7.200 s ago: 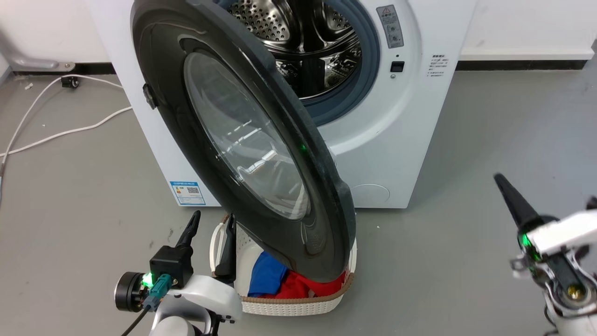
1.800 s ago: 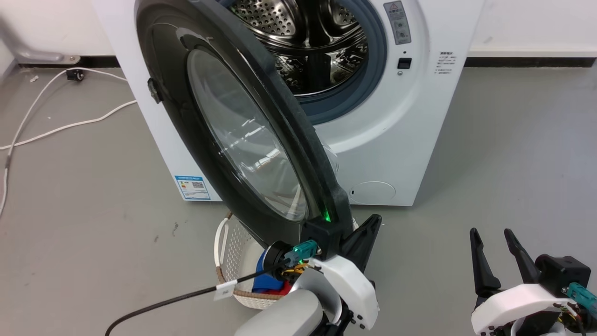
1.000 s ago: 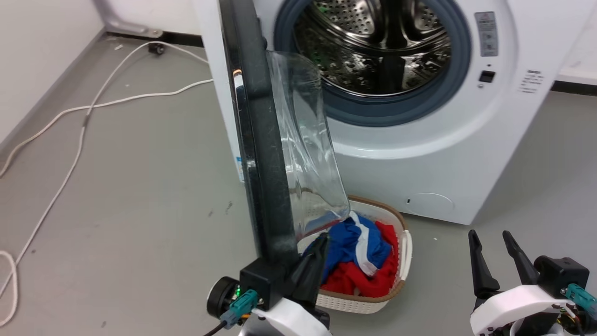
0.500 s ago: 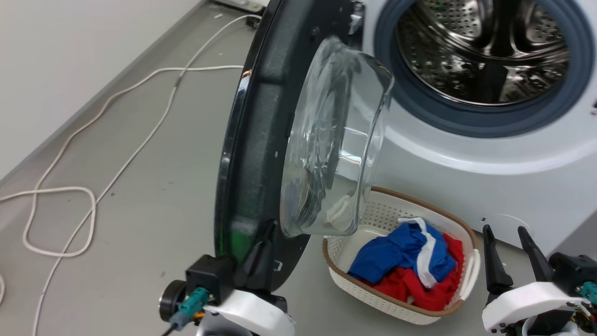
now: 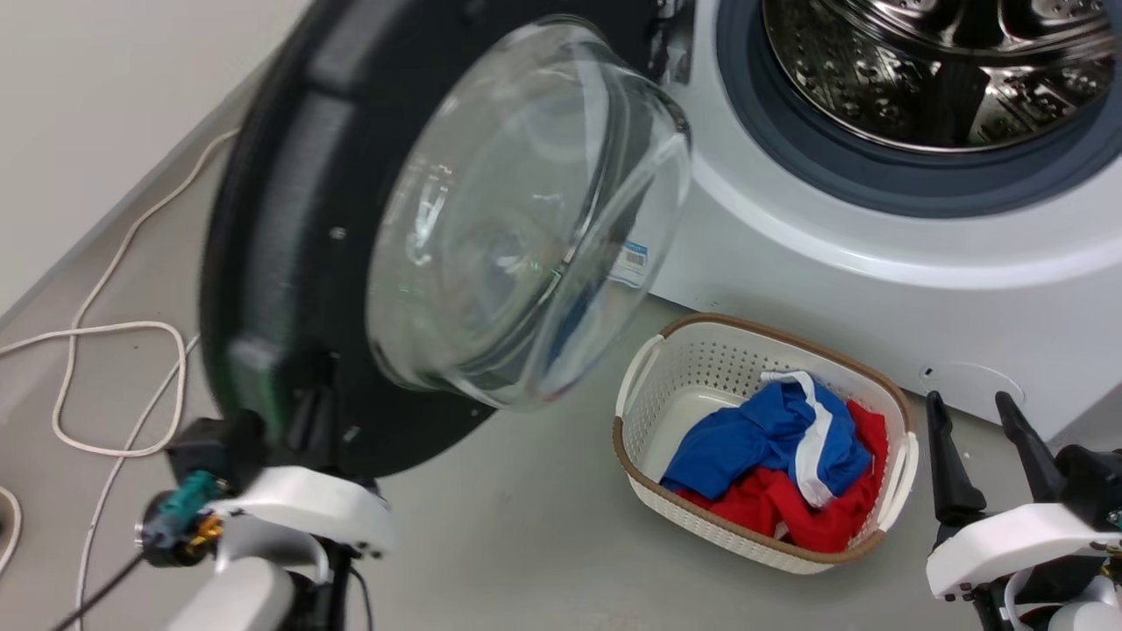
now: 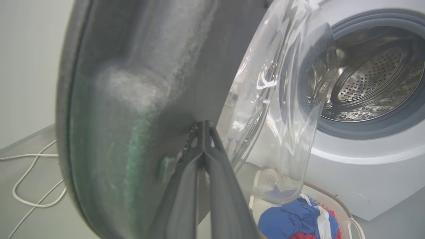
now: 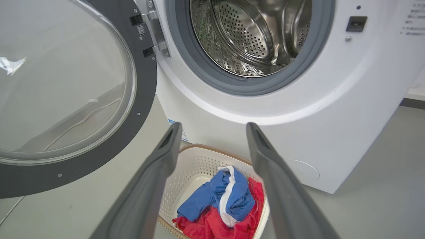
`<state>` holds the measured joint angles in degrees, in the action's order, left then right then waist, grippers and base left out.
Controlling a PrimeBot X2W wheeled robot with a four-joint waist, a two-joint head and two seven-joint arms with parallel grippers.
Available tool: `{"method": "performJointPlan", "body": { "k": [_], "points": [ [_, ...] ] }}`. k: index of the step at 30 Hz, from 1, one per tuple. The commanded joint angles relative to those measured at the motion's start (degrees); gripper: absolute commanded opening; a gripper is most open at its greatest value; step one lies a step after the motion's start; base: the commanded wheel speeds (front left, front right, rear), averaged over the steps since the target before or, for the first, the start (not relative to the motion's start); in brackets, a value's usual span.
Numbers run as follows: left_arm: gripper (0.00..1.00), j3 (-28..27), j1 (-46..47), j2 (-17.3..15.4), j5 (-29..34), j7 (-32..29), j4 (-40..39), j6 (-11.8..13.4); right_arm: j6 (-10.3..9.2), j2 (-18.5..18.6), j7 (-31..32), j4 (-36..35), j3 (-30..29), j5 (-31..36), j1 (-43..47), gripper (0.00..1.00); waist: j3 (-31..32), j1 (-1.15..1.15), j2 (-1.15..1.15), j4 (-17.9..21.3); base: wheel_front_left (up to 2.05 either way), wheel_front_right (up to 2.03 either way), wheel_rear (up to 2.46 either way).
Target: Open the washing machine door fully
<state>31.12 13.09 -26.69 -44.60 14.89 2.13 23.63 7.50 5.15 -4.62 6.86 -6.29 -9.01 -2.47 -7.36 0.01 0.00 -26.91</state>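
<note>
One hinge (image 7: 158, 33) at the left of the drum (image 7: 252, 33) mouth carries the washing machine door (image 5: 280, 219). The door stands well out from the washing machine (image 5: 877, 289), with its dark inner face and bulging glass bowl (image 5: 526, 219) turned toward the head camera. Its far rim lies toward the pale wall (image 5: 105, 105) on the left, with a strip of grey floor (image 5: 526, 526) and a looped white cable (image 5: 114, 326) between them. The grey gasket (image 5: 877, 188) and the drum mouth are fully uncovered.

A white basket (image 5: 754, 326) of blue and red clothes (image 5: 771, 447) sits on the floor in front of the machine. It is right of the door's lower edge and apart from it, with bare floor between the two.

The left hand (image 6: 202, 125) is at the door's lower rim, its two fingers pressed together at the tips and laid along the inner face beside the glass. It pinches nothing I can see, and whether the tips touch the door I cannot tell. The right hand (image 5: 969, 400) hangs low at the right near the basket, fingers spread and empty, clear of door and machine.
</note>
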Motion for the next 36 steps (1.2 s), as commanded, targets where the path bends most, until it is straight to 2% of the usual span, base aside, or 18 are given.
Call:
{"method": "performJointPlan", "body": {
  "k": [1, 4, 5, 9, 14, 21, 27, 32, 36],
  "points": [
    [0.0, -2.6, 0.7, -0.8, 0.0, 0.4, 1.0, -0.5, -0.01, 0.5, 0.3, -0.8, -0.1, 0.0, -0.8, 1.0, -1.2, -0.01, 0.0, 1.3, 0.0, 0.0, 0.0],
    [0.0, -7.7, 1.2, -1.1, -0.1, 0.4, 2.9, -2.2, -0.01, 1.0, 0.9, -1.7, -0.5, -0.1, -0.8, 1.0, -2.2, -0.01, 0.0, 2.5, 0.0, 0.0, 0.0],
    [0.0, -12.1, 1.6, -1.2, 0.3, 0.4, 5.0, -3.9, -0.01, 1.3, 1.1, -2.4, -0.6, -0.6, -0.7, 1.0, -2.9, -0.01, 0.0, 3.5, 0.0, 0.0, 0.0],
    [0.0, -15.7, 2.8, -2.4, 0.1, 0.3, 8.8, -6.9, -0.01, 1.8, 1.6, -3.2, -0.8, -0.9, -1.1, 1.0, -3.9, -0.01, 0.0, 4.5, 0.0, 0.0, 0.0],
    [0.0, -20.0, 5.1, -3.1, 0.1, 0.3, 13.8, -9.5, -0.01, 2.6, 2.2, -3.8, -0.7, -1.2, -1.7, 1.0, -4.8, -0.01, 0.0, 5.1, 0.0, 0.0, 0.0],
    [0.0, -23.1, 8.1, -3.2, 1.3, 0.3, 19.2, -11.8, -0.01, 2.8, 2.3, -3.3, -1.1, -1.5, -2.3, 1.0, -5.1, -0.01, 0.0, 5.3, 0.0, 0.0, 0.0],
    [0.0, -23.5, 10.8, -2.9, 2.1, 0.3, 24.0, -13.8, -0.01, 2.8, 2.3, -2.6, -0.7, -1.6, -2.7, 1.0, -4.6, -0.01, 0.0, 5.3, 0.0, 0.0, 0.0],
    [0.0, -24.1, 11.2, -2.7, 2.8, 0.3, 27.1, -14.7, -0.01, 2.5, 1.7, -1.6, -0.1, -2.0, -2.8, 1.0, -3.2, -0.01, 0.0, 5.7, 0.0, 0.0, 0.0],
    [0.0, -25.3, 8.8, -2.0, 4.4, 0.3, 26.7, -14.6, -0.01, 1.6, 0.9, -0.5, -0.4, -2.0, -1.5, 1.0, -1.1, -0.01, 0.0, 6.0, 0.0, 0.0, 0.0]
  ]
}}
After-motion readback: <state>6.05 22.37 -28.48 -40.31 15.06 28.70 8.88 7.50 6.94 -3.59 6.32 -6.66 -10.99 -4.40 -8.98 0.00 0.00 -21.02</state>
